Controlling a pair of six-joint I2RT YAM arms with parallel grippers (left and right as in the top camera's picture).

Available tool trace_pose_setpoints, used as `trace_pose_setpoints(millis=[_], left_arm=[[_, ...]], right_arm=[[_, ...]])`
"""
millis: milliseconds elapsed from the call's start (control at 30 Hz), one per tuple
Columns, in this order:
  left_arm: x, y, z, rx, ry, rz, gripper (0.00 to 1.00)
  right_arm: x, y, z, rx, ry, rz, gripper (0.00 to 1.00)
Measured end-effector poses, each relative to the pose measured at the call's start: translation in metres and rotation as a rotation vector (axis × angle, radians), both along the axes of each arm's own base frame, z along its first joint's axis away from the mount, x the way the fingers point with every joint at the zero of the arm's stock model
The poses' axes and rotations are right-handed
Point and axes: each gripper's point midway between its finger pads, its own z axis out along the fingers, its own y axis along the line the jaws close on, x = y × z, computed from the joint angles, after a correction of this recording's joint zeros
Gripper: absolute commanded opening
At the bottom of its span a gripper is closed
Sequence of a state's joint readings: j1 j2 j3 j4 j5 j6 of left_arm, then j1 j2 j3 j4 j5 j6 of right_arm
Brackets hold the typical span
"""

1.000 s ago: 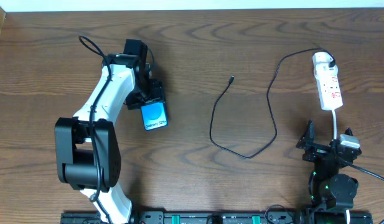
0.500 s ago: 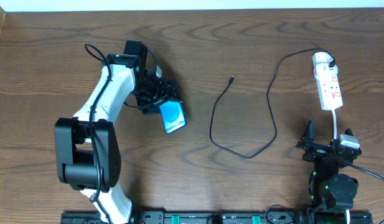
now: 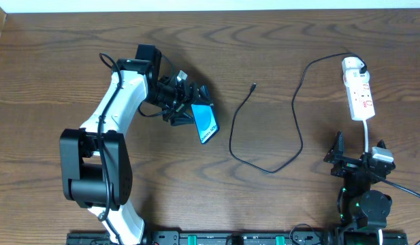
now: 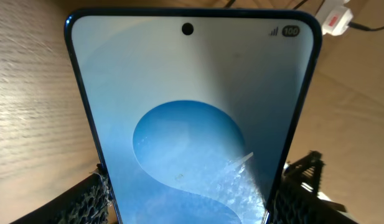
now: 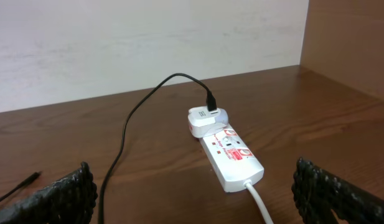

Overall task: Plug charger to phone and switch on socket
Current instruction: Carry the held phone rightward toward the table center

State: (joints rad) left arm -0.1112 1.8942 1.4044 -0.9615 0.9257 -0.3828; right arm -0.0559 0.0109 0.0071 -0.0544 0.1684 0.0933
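Note:
My left gripper is shut on the phone by its long edges, left of the table's middle. In the left wrist view the lit blue screen of the phone fills the frame between the mesh fingers. The charger, a thin black cable, lies looped on the table, its small tip to the right of the phone and apart from it. Its white plug head sits in the far end of the socket. My right gripper is open and empty, just short of the socket's near end.
The socket's white cord runs back between my right fingers toward the arm's base. A wooden side wall stands to the right of the socket. A pale wall closes the table's far edge.
My left gripper has carried the phone to the right, toward the cable tip, and turned it so its free end points down and right. The right arm has not moved.

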Motion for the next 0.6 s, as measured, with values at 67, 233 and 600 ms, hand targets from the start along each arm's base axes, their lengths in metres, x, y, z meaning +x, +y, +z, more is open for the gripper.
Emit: trace_pose_setpoints(millis=[67, 233, 600], left_arm=[[-0.0002, -0.0016, 0.0019, -0.013, 0.02, 0.015, 0.61], [-0.0005, -0.0032, 0.0039, -0.024, 0.071, 0.054, 0.58], [-0.0006, -0.0041, 0.0051, -0.025, 0.158, 0.124, 0.58]], right_arm=[[0.0, 0.0, 0.0, 0.0, 0.0, 0.0, 0.99], [0.0, 0.0, 0.0, 0.0, 0.0, 0.0, 0.99], [0.0, 0.0, 0.0, 0.0, 0.0, 0.0, 0.99]])
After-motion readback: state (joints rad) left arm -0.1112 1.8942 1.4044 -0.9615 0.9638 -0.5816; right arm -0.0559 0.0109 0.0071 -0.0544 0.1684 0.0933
